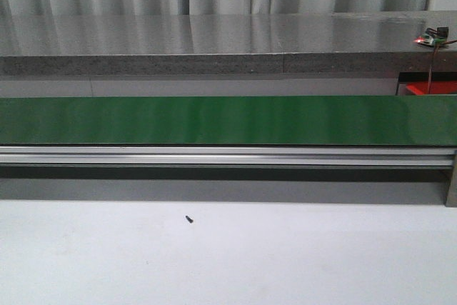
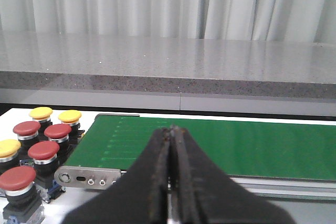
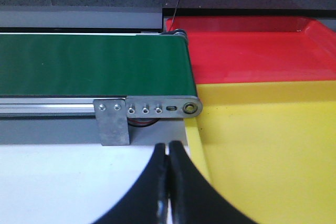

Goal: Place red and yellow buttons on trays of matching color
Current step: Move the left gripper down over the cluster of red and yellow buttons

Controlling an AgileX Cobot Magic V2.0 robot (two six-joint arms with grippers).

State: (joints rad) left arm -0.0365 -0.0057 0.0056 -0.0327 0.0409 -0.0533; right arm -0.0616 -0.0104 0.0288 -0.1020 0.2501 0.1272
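The left gripper (image 2: 170, 145) was closed on nothing, its fingers pressed together over the near edge of the green conveyor belt (image 2: 220, 148). Beside that belt's end stood a cluster of red buttons (image 2: 43, 150) and yellow buttons (image 2: 41, 112) on the white table (image 1: 228, 255). The right gripper (image 3: 168, 161) was likewise closed and empty, just beside the yellow tray (image 3: 268, 145); the red tray (image 3: 252, 51) lay beyond, touching it, at the belt's other end.
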